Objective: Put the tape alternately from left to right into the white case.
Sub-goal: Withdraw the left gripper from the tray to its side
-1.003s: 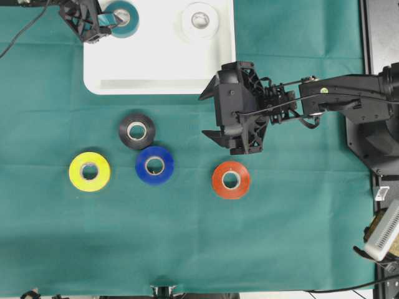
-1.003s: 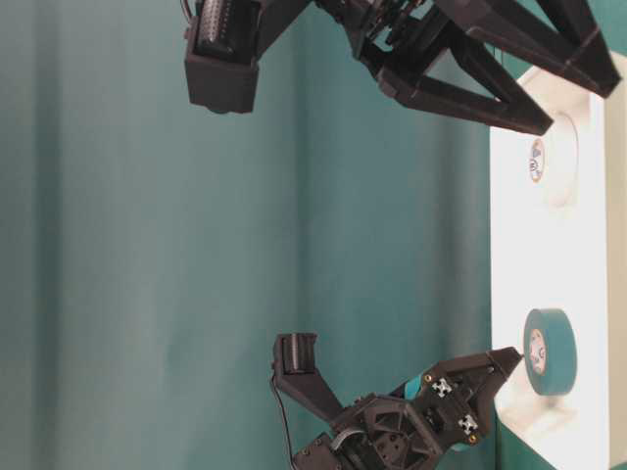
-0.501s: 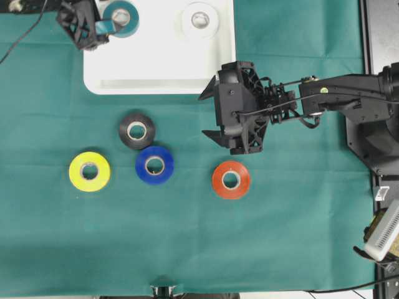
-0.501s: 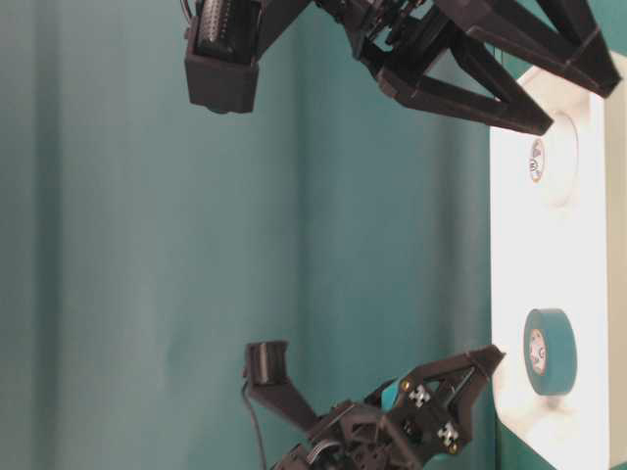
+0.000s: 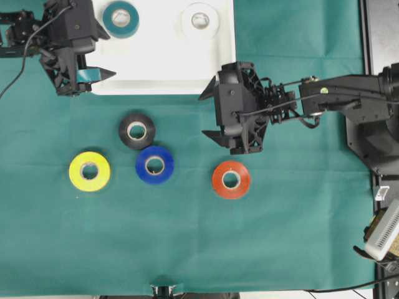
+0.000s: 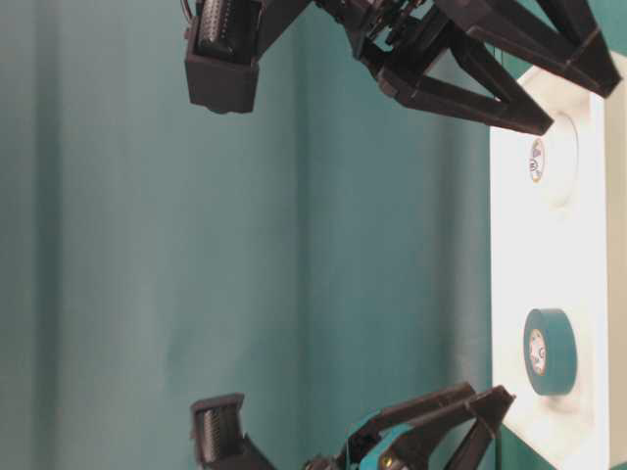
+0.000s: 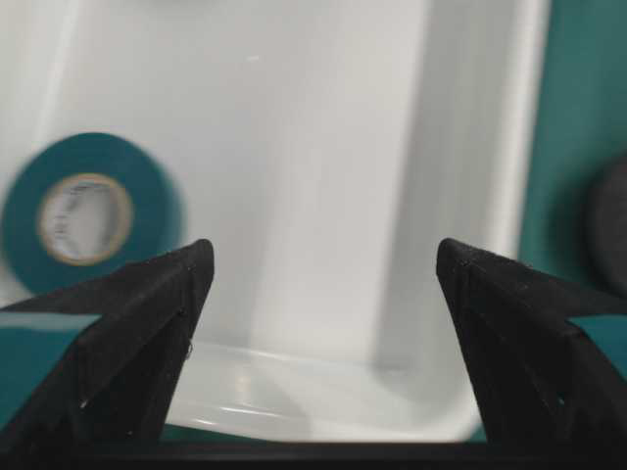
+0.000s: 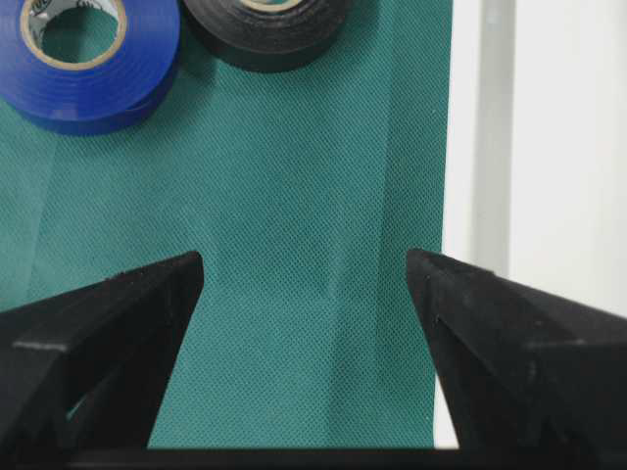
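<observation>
Lowest in the overhead frame, on the green cloth (image 5: 187,249), lie the yellow tape roll (image 5: 90,171), blue tape roll (image 5: 154,165), red-orange tape roll (image 5: 230,180) and black tape roll (image 5: 136,130). Higher, the right gripper (image 5: 212,115) and left gripper (image 5: 103,56) gape empty. At the top edge, the shallow white plastic case (image 5: 162,68) holds teal tape roll (image 5: 121,18) and white tape roll (image 5: 199,20).
</observation>
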### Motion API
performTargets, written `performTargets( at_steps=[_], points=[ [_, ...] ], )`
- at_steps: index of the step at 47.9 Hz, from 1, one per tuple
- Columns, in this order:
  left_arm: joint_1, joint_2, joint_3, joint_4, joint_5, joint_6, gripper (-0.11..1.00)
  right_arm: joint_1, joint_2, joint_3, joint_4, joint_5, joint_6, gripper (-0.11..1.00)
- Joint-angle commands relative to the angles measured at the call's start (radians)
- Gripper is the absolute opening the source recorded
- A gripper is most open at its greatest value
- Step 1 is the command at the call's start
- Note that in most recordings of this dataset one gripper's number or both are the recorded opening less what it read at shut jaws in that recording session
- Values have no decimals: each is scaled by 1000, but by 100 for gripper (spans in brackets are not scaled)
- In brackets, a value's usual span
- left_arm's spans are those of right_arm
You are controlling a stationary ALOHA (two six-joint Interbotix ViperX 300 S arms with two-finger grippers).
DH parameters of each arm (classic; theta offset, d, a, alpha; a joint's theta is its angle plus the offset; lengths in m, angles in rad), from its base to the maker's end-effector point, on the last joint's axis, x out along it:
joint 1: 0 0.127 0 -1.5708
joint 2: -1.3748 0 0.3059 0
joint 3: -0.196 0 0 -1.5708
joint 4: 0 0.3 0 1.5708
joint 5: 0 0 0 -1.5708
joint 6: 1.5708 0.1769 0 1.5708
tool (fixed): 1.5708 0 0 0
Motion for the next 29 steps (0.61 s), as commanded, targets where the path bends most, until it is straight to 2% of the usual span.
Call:
performTargets(
  at_steps=[1,29],
  points=[
    [-32,-40,2,-3,-5,-26,100,2,-11,-14,-2,-9,-3,84],
    [-221,-135,91,-3,0,-186,100,2,-11,-12,0,-11,-2,84]
  ],
)
